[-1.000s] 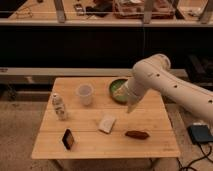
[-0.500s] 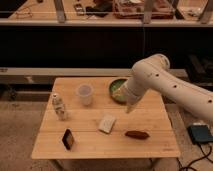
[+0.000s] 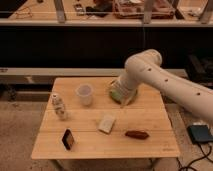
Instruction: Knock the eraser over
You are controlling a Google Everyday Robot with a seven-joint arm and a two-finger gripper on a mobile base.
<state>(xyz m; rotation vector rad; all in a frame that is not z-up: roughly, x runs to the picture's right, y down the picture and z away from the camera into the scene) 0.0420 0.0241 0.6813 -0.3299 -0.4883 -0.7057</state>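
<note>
Eraser stands on end at lower left of the table, long axis upright. Gripper hangs open and empty by the green bowl, upper centre. Eraser lies well apart, down-left of it.

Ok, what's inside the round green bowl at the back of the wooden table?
Only the left and right edges of the round green bowl show. The white robot arm and its gripper hang over it, covering the inside, so any contents cannot be seen.
</note>
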